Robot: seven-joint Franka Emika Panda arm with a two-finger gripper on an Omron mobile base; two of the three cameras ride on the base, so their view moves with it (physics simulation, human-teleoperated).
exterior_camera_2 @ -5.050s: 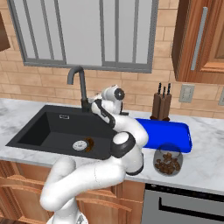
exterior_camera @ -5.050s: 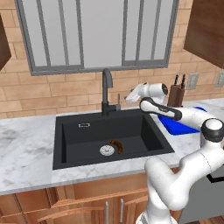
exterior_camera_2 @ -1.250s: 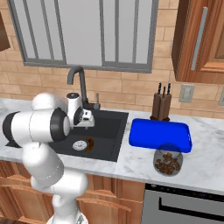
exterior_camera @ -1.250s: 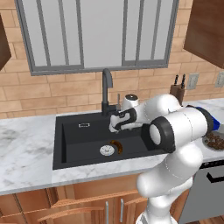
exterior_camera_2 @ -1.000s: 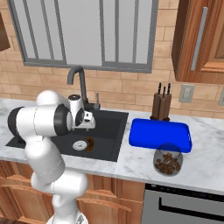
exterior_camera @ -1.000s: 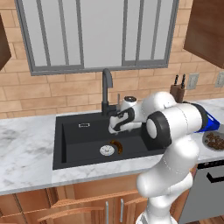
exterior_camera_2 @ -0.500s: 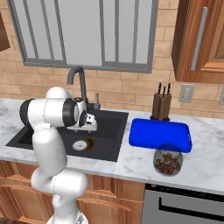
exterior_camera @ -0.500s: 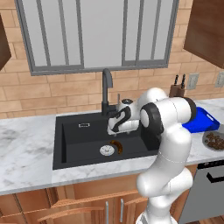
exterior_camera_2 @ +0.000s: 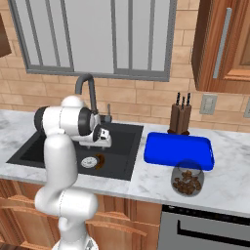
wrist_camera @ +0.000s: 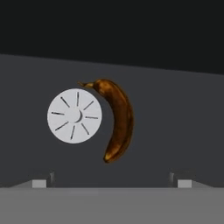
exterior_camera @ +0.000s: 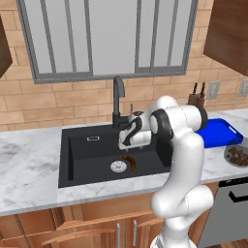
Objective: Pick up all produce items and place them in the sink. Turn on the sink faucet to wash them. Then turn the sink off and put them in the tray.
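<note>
- Nearest to us, the marble counter (exterior_camera: 29, 193) runs along the front edge, and the black sink (exterior_camera: 77, 162) is set into it.
- On the sink floor we see the dark brown banana (wrist_camera: 119, 120) lying beside the round silver drain (wrist_camera: 74, 116), its curved side just about touching the drain's rim; in the left base view the banana (exterior_camera: 130, 162) sits just right of the drain (exterior_camera: 117, 166).
- Above that spot we find the gripper (exterior_camera: 127, 141), hanging over the basin with its jaws spread wide and nothing between them; the two finger tips (wrist_camera: 41, 183) stand well apart at either side of the banana, clear of it.
- To the right on the counter, we see a round grey dish of brown lumps (exterior_camera_2: 185, 182) near the front edge, and just behind it the blue tray (exterior_camera_2: 178, 150).
- Farther back, the black gooseneck faucet (exterior_camera: 117, 101) rises behind the sink, with its thin lever (exterior_camera: 131, 110) upright just to its right.
- Against the brick wall on the far right stands a knife block (exterior_camera_2: 179, 118), behind the tray.
</note>
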